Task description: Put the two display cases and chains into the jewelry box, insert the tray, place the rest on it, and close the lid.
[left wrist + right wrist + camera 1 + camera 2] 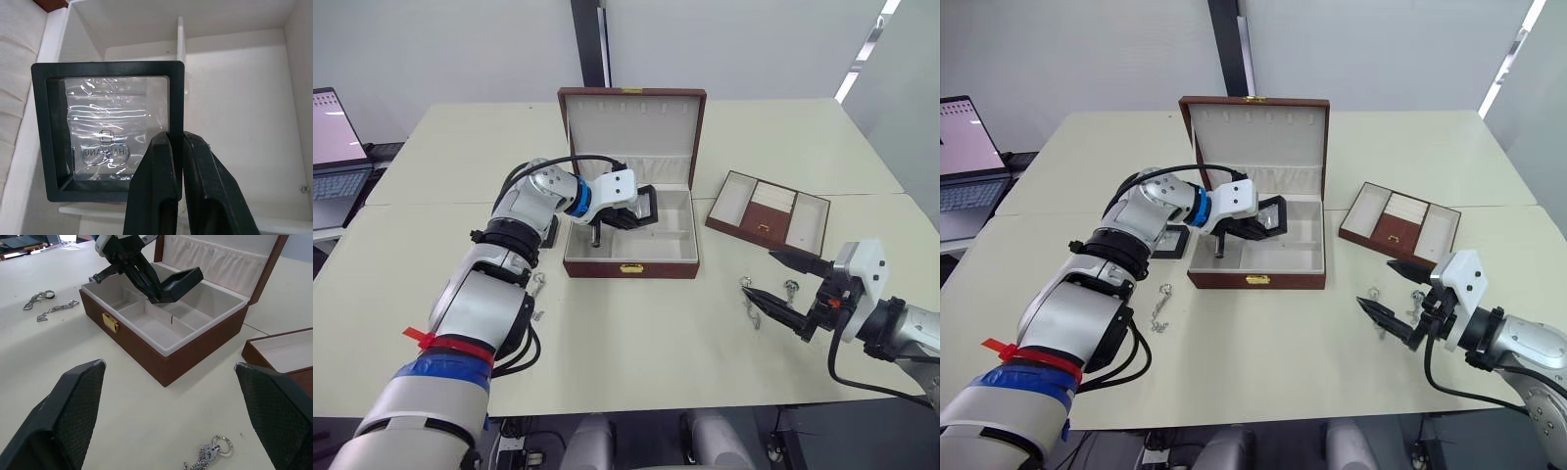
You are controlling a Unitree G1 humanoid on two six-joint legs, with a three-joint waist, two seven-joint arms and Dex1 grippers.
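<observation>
A: Step in hand?

B: First display case (110, 137) going into the jewelry box (631, 266). Held by the left gripper (177, 152), fingers pinched shut on one edge of the black frame. Hanging over the box's open compartments, clear of the cream floor, tilted rather than flat.

A: Which way facing?

B: Square, so no real long axis. In the left wrist view, window turned toward the camera, with a divider wall behind it. In the right wrist view, free edge raised toward the lid (632, 125), held edge lower.

A: Other case?

B: On the table (1263, 362) just beside the box's left wall, half hidden behind the left arm (1168, 241). Not yet picked up.

A: Right side?

B: Right gripper (771, 283) spread wide, holding nothing, low over the table near two chains (1379, 302) lying beside it. Two more chains (1161, 309) on the table in front of the box's left corner.

A: Tray?

B: Tray (770, 212) well apart, to the right of the box, not yet inserted. Lid upright, fully open.

A: Next move?

B: Probably: lower and level the case into a compartment wide enough to take it, keep the frame off the divider, then release. Judged risk: a corner catching on a partition and leaving the case propped up, which could stop the tray seating later. After that, the second case, then the chains.
</observation>
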